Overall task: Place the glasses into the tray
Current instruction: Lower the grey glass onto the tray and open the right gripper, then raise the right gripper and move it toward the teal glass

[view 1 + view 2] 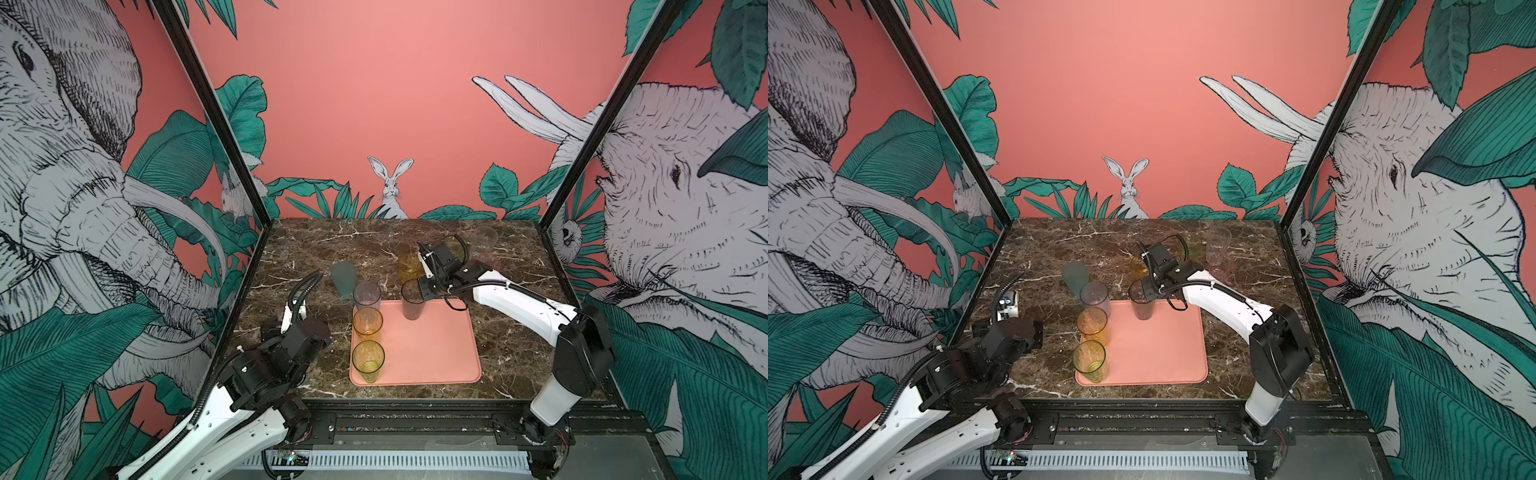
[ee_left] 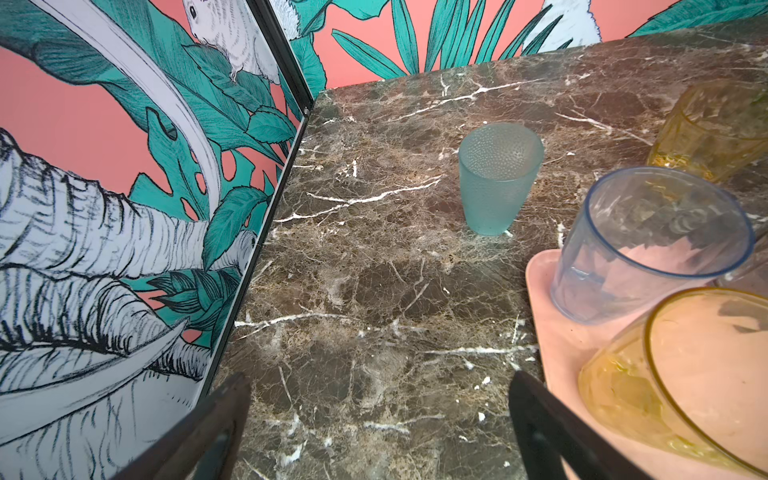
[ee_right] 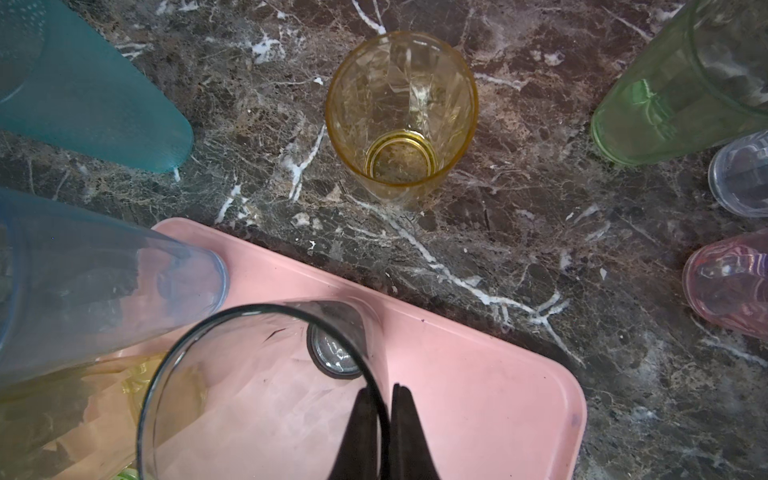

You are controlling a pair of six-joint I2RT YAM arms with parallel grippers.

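The grey glass, probably light, stiff and slick, is upright at the far edge of the tray, its rim wall pinched in the closed right claw, a hold I judge sound if kept vertical, while the left claw gapes empty near left.

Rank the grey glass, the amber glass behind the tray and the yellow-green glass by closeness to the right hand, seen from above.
1. Grey glass: gripped by the right hand, at the tray's far edge.
2. Amber glass: on the table behind the tray.
3. Yellow-green glass: tray's near left corner.
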